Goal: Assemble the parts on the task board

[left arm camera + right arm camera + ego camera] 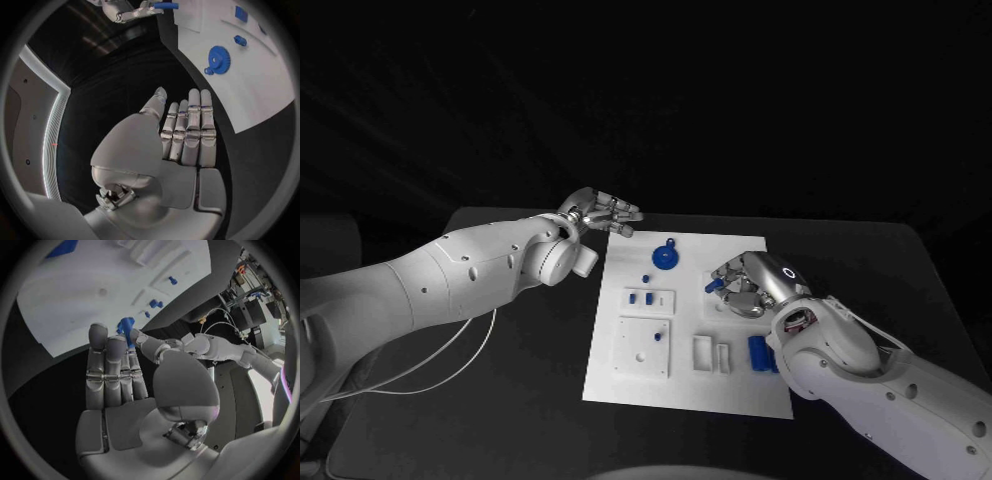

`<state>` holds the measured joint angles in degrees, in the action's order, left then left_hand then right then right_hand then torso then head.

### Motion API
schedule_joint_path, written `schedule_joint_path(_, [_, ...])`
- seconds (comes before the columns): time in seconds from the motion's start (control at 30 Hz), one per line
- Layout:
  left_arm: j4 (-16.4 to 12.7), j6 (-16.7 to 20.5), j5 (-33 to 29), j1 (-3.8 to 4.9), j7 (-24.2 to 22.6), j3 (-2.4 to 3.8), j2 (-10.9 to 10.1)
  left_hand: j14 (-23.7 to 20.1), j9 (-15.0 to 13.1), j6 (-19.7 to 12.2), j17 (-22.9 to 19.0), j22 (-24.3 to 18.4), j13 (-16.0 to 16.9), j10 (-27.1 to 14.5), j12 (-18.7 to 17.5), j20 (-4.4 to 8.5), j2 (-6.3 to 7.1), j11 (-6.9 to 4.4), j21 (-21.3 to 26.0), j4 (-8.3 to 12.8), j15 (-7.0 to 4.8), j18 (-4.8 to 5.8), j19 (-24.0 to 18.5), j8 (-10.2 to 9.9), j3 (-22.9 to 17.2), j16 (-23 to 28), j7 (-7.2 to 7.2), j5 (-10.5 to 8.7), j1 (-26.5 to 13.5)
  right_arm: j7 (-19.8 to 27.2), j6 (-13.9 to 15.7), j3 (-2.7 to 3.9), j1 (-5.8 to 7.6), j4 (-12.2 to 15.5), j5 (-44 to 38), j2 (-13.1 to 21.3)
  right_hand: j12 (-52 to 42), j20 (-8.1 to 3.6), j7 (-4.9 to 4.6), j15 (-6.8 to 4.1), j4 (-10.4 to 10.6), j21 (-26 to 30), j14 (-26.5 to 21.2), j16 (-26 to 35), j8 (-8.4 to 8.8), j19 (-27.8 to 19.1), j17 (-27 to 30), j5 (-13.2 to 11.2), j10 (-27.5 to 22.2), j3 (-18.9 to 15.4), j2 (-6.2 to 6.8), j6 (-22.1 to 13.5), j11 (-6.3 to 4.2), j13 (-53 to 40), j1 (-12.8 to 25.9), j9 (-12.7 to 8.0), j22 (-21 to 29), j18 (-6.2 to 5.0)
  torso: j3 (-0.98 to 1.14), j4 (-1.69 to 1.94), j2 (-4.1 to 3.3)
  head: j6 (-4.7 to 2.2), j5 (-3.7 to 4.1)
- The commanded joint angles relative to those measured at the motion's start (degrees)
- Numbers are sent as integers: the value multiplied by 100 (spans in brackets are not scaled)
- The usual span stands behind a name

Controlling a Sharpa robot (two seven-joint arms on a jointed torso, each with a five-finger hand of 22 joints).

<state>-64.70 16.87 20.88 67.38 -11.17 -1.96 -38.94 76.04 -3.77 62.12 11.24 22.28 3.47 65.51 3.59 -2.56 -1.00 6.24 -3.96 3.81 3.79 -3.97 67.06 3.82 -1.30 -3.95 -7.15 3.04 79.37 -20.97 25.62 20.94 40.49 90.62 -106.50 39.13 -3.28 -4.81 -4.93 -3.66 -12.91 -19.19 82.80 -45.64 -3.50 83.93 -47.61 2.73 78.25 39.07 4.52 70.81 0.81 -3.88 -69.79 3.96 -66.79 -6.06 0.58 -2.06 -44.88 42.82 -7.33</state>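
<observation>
1. Left hand (pixel 602 215): holds nothing, fingers straight and side by side, hovering over the bench (pixel 516 330) just beyond the board's (pixel 733 385) far-left corner.
2. Right hand (pixel 747 285): above the board's right half, pinching a small blue part (pixel 127 326) between thumb and fingertip; remaining fingers extended.
3. Blue gear (pixel 666 257): lies on the board near its far edge.
4. Further blue parts sit in the board's recesses, one cylinder (pixel 757 353) beside the right forearm.
</observation>
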Motion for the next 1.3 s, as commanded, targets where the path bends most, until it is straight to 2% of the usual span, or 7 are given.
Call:
schedule_joint_path(0.03, [45,-66,-25,3,-79,4,41,-14,-8,17,9,9,-1,-6,-14,18,-60,11,-34,-11,-30,54,-3,-12,-12,11,9,3,-2,135,112,5,-4,80,66,-16,-39,-45,49,-26,-1,-40,2,7,-22,221,-9,17,41,33,10,108,15,4,48,57,-5,-37,-6,-1,28,20,-43])
schedule_joint_path(0.23, [184,-68,-25,-20,-95,3,134,-15,-8,12,9,12,-1,-10,-14,18,-63,12,-33,-7,-29,53,-4,-12,-15,11,8,4,-1,226,61,-159,-8,170,-9,-175,-37,-44,48,-26,-3,-44,0,7,-20,216,-14,21,42,30,8,108,16,4,47,58,-16,-35,-24,-9,83,67,-114])
schedule_joint_path(0.33, [257,-68,-25,-36,-103,3,198,-15,-8,12,9,12,-1,-10,-14,18,-63,12,-33,-6,-29,52,-4,-12,-15,11,8,4,-1,255,62,-320,-8,186,-106,-265,-38,-44,49,-26,-6,-55,0,6,-21,216,-15,21,43,30,8,110,15,3,43,58,-23,-34,-31,-9,119,99,-131])
schedule_joint_path(0.53, [413,-84,-25,-64,-139,4,367,-16,-8,6,9,13,-1,-16,-14,16,-70,15,-32,-4,-28,52,-6,-11,-18,11,4,5,-8,328,18,-764,-8,164,-289,-510,-38,-45,50,-26,-9,-55,0,5,-20,216,-17,20,46,32,9,112,14,3,41,59,-27,-34,-51,2,168,136,-204])
schedule_joint_path(0.67, [461,-100,-27,-75,-152,5,440,-17,-9,5,9,14,-1,-16,-13,16,-78,14,-31,0,-28,51,-7,-11,-21,11,3,5,-13,372,-45,-951,-11,115,-376,-674,-38,-45,50,-26,-9,-55,0,5,-20,216,-17,20,46,32,9,112,14,3,41,59,-27,-34,-54,8,178,160,-234])
schedule_joint_path(1.13, [496,-135,-30,-88,-157,6,500,-21,-8,-4,9,15,-1,-23,-13,13,-86,17,-29,13,-25,51,-11,-11,-21,11,0,6,-29,404,-133,-1243,-82,-49,-515,-987,-38,-43,48,-25,-30,-30,0,7,-20,213,-20,23,45,38,11,116,16,3,47,59,-39,-40,-52,9,166,221,-311])
schedule_joint_path(1.3, [493,-144,-31,-89,-155,6,504,-21,-8,-4,9,15,-1,-23,-13,13,-86,17,-29,13,-25,51,-11,-11,-21,11,0,6,-29,381,-190,-1293,-100,-141,-585,-1050,-37,-43,49,-26,-38,-25,-2,10,-20,211,-20,21,46,37,13,117,15,4,45,59,-41,-41,-51,9,166,241,-319])
